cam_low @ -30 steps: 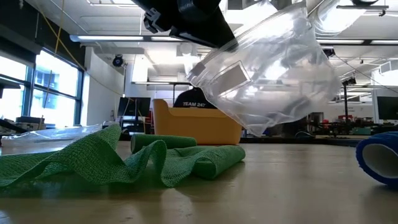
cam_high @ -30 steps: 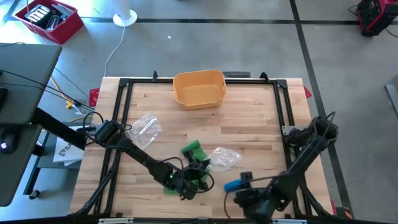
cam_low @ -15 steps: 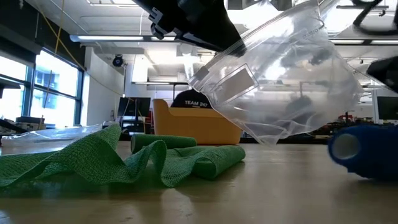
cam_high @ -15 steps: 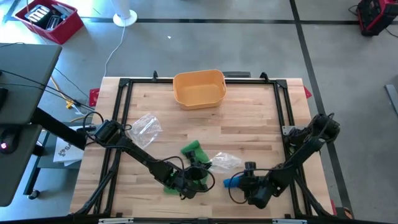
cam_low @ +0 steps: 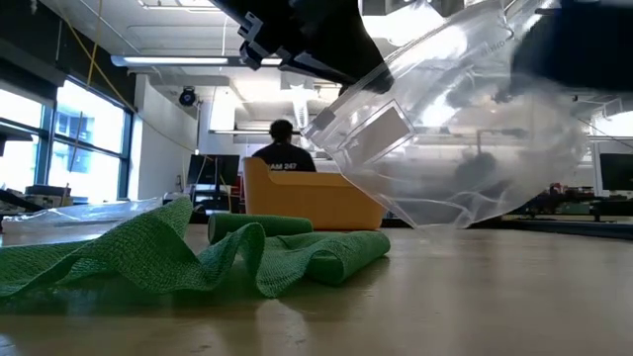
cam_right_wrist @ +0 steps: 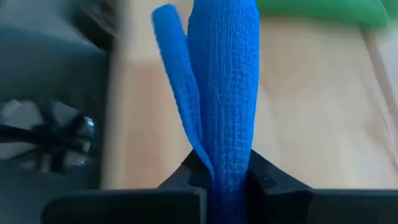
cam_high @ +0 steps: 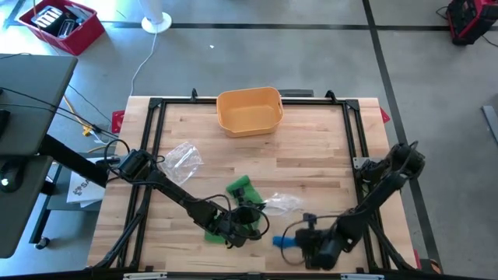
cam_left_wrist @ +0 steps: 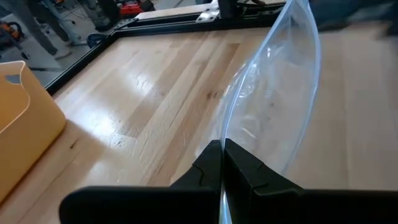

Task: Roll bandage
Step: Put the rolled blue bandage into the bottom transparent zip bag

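A royal-blue woven bandage roll [cam_right_wrist: 224, 81] with a fine mesh texture; a crumpled green mesh bandage [cam_low: 188, 259]; a clear, glossy plastic bag [cam_low: 455, 129]; an orange-yellow plastic bin [cam_high: 249, 110]; a pale, striped wooden tabletop [cam_high: 311, 155] framed in black.

blue bandage [cam_right_wrist: 224, 87]: lower end hidden between dark fingers, top cut off by edge
plastic bag [cam_low: 465, 129]: top cut off in low view
right end effector [cam_high: 299, 239]: blurred dark shape in low view
person [cam_low: 282, 148]: mostly hidden behind yellow bin [cam_low: 312, 203]
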